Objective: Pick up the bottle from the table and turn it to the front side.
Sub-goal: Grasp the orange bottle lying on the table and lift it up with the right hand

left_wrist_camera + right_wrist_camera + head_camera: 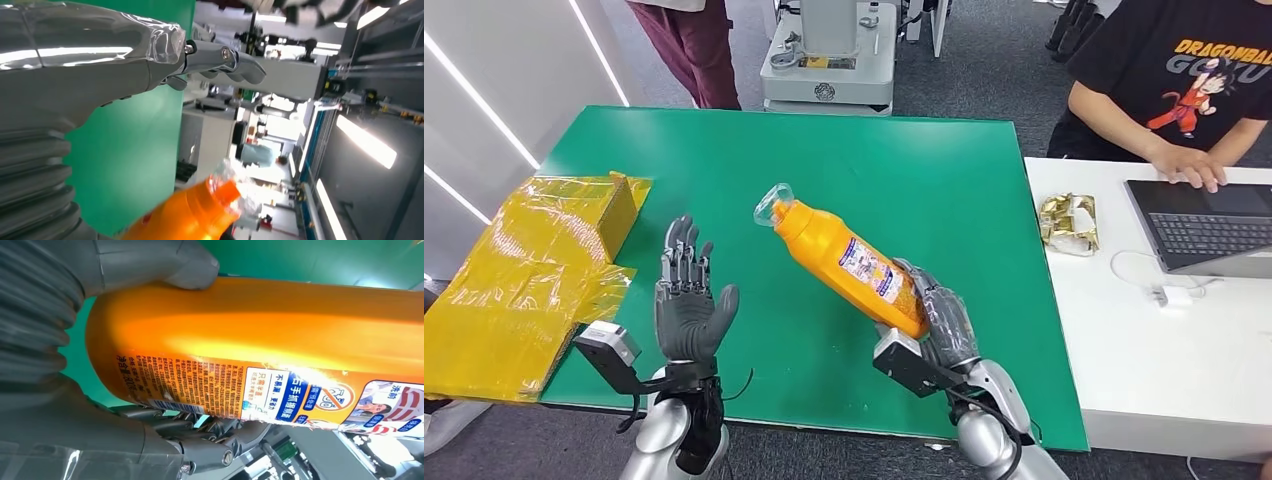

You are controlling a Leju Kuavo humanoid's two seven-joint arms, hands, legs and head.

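Your right hand [944,325] grips the orange bottle [849,262] by its base, lifted above the green surface [944,180] near its front edge, long axis slanting cap-first toward your left hand [689,310], which waits empty, fingers spread, just beside it.

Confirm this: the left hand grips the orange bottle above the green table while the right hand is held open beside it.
Hands are swapped. The head view shows the right hand gripping the orange bottle above the green table, while the left hand is held open beside it.
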